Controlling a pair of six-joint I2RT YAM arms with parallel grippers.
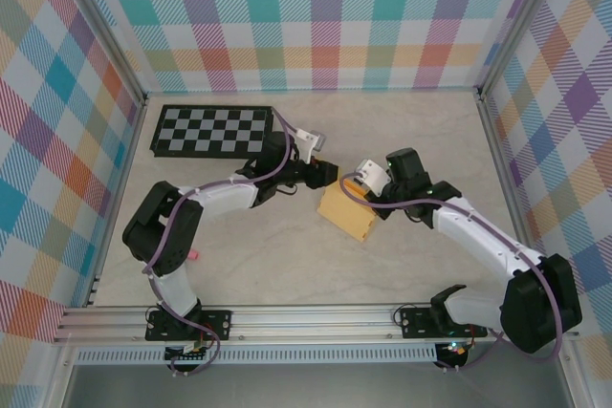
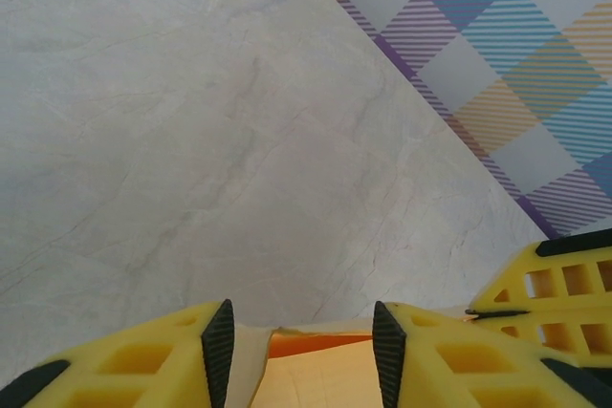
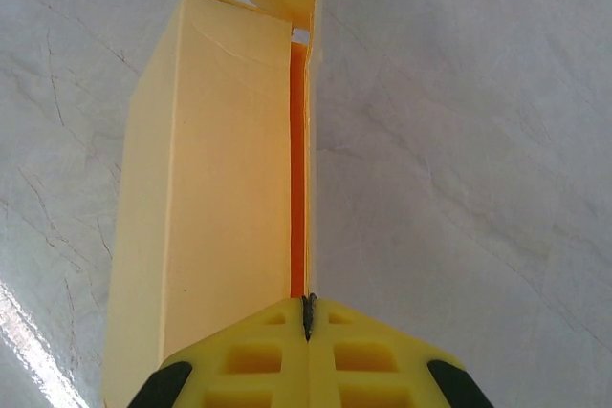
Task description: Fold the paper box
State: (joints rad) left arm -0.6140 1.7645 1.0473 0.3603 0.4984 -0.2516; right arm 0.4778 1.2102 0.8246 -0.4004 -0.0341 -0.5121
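Paper box [image 1: 350,214] was held up above the table [image 1: 287,265]; right gripper [image 3: 308,314] was pinched shut on its thin side wall, left gripper [image 2: 299,336] stood open astride its end.

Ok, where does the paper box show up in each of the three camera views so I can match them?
Top view: paper box at the centre of the table.
Left wrist: bottom edge, between the fingers of the left gripper.
Right wrist: left of centre, one wall pinched in the right gripper.
Shared landmark: the pale marbled table under it.
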